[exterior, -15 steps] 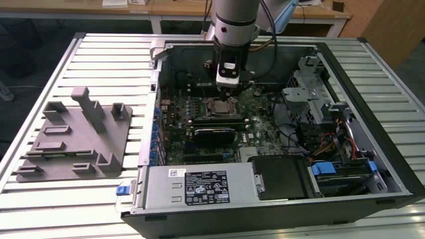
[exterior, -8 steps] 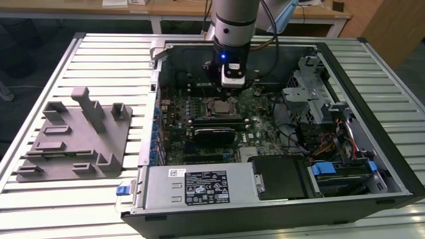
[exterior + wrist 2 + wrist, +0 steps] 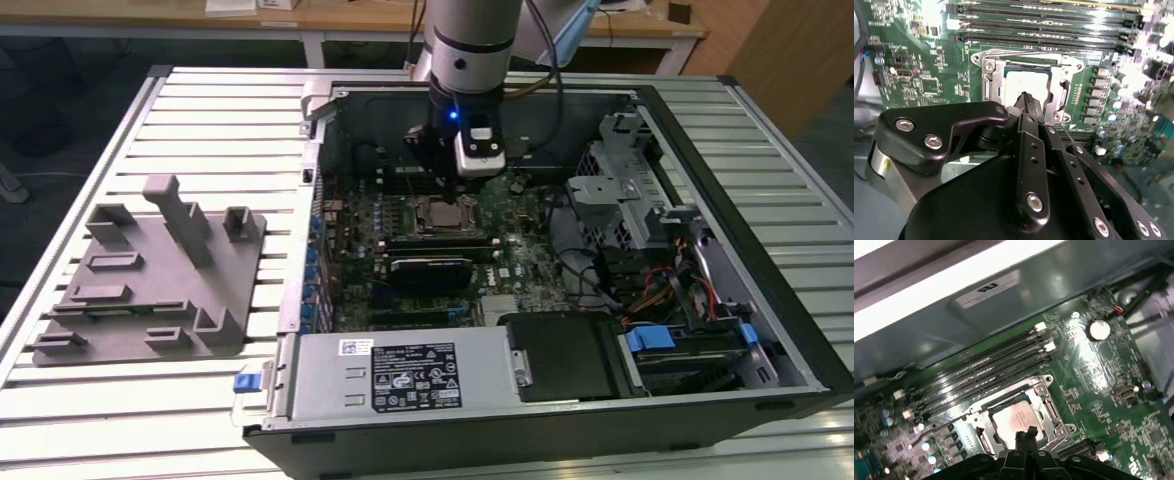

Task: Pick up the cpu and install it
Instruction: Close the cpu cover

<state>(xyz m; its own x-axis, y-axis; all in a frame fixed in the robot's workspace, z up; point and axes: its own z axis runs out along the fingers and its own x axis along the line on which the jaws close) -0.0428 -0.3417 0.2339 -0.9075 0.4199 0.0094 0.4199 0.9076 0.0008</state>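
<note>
Gripper (image 3: 1025, 96), fingers pinched together and empty, hovers just above the cpu (image 3: 1026, 82) lying in its socket (image 3: 988, 80). In the exterior view, the cpu sits at the gripper's six o'clock.

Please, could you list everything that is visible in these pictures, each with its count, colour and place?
cpu: one, silvery-grey, lying in the motherboard's socket.
motherboard: one, green, inside the computer case.
memory slots: several, black, beside the socket.
computer case: one, black, open, lying on the table.
power supply: one, silver, in the case's near end.
fixture tray: one, grey, with upright posts, on the table, at the exterior view's left of the case.
table: one, pale metal slats.
arm: one, silver-grey, reaching down into the case.
end effector: one, black, shut, holding nothing, over the cpu.
</note>
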